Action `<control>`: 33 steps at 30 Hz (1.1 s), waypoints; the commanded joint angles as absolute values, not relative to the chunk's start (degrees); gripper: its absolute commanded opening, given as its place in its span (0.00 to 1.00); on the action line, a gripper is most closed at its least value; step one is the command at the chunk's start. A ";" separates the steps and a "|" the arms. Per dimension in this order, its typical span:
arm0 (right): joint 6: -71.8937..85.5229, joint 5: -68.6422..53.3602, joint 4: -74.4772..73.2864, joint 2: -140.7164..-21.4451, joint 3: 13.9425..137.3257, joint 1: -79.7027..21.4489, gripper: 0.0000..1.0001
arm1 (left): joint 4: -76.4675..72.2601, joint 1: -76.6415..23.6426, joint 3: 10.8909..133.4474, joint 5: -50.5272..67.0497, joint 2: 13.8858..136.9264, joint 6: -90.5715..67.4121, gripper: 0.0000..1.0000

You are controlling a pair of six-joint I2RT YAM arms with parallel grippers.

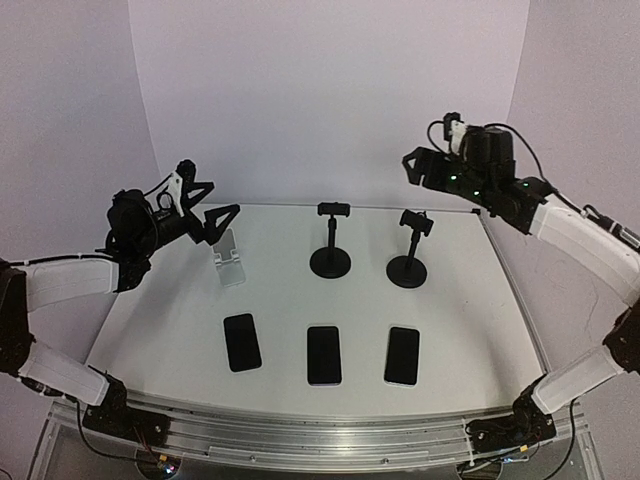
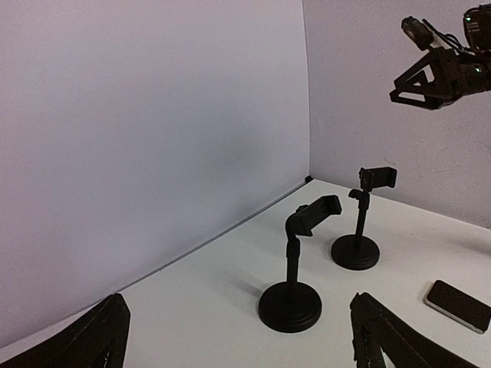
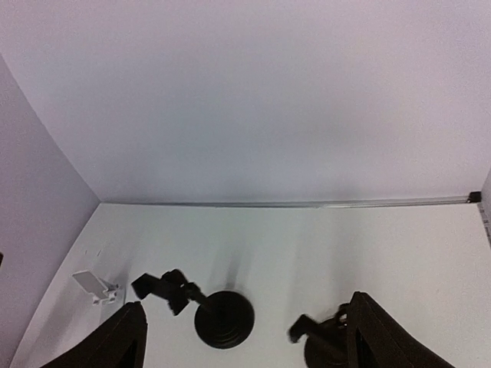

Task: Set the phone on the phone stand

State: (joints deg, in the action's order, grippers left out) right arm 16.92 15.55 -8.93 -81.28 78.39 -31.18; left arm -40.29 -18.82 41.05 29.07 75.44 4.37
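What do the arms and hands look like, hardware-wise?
Both arms look alike: white link covers on the left arm and right arm, with black joints and bases. The left hand and right hand have black, triangular open-frame fingers. A black cable loops over the right wrist, which shows small green lights.

We see shiny, smooth phones (image 1: 323, 354), dull black stands (image 1: 330, 262), a white stand (image 1: 229, 259) of plastic, and a smooth white surface (image 1: 470, 300).
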 commanded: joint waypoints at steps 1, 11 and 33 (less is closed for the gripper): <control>16.02 22.15 -8.53 -88.86 79.19 -41.49 0.84 | -40.64 -19.07 46.53 31.76 81.29 -3.09 1.00; 5.20 20.82 44.66 -106.51 65.36 -46.77 0.77 | -49.55 -19.78 47.43 34.29 85.52 -7.27 1.00; -7.21 32.23 69.30 -140.59 84.59 -43.55 0.56 | -50.81 -19.78 50.15 30.14 87.99 -5.63 1.00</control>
State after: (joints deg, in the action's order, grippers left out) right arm -5.65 32.91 65.10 -138.32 80.88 -44.19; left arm -48.12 -19.73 46.63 31.27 87.07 -6.02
